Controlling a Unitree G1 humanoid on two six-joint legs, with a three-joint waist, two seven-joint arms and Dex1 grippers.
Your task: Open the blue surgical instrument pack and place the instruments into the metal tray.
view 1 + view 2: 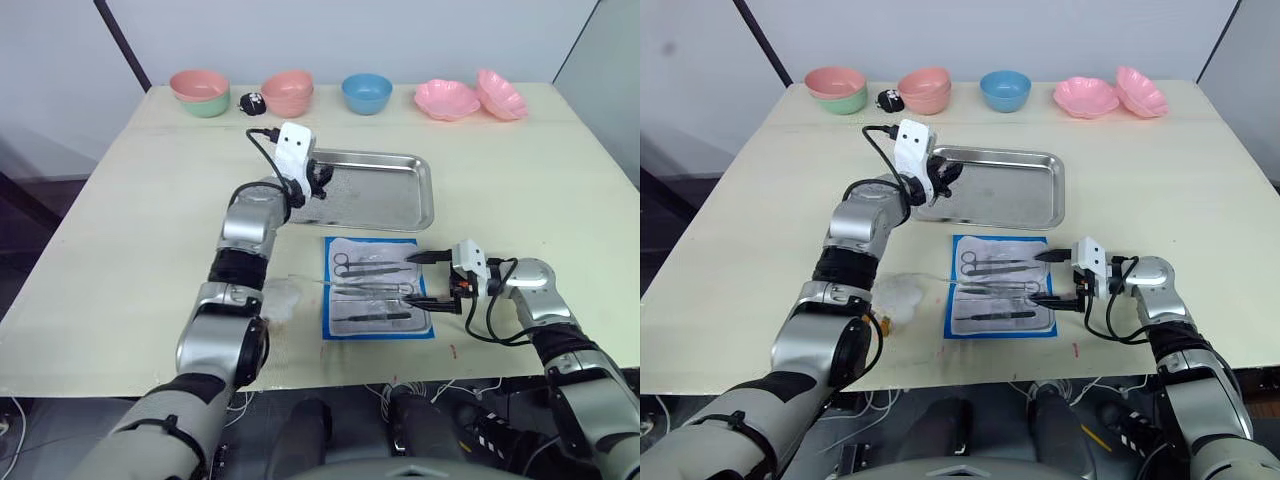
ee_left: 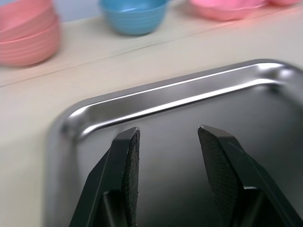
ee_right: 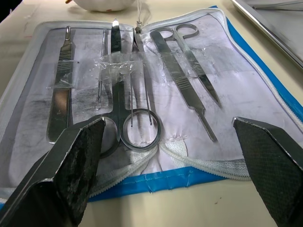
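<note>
Head views: metal tray (image 1: pixel 385 195) lies mid-counter (image 1: pixel 120 250); blue surgical instrument pack (image 1: pixel 378 288) lies unfolded flat just in front of it, lining up, instruments (image 1: pixel 372 280) still on the lining. Left gripper (image 1: pixel 318 182) sits over the tray's left end; right gripper (image 1: pixel 428 278) sits at the pack's right edge, jaws spread wide. Bowls line the far edge: pink-on-green stack (image 1: pixel 201 92), pink stack (image 1: pixel 288 92), blue bowl (image 1: pixel 366 93), pink scalloped dishes (image 1: pixel 470 97). Left wrist view: jaws parted, nothing between them, above the tray floor near a rounded corner. Right wrist view: jaws wide open, facing the pack; ring-handled scissors (image 3: pixel 182 61), forceps and slim flat tools lie under clear straps.
</note>
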